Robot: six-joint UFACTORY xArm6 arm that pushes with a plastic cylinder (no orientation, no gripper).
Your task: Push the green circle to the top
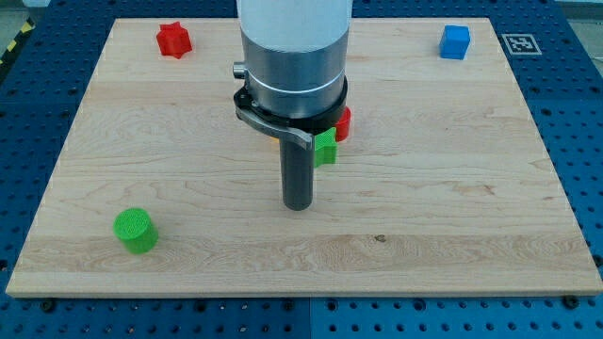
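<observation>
The green circle (136, 231) sat near the counter's (452, 217) bottom-left corner, well apart from my tip (298, 205), which rested around the counter's middle, toward the bottom edge. My tool was a bare rod, grasping nothing. A green block (325, 148) and a red block (344, 123) lay partly hidden behind the rod. A red star (173, 40) stood near the top-left corner and a blue cube (455, 42) near the top-right corner.
</observation>
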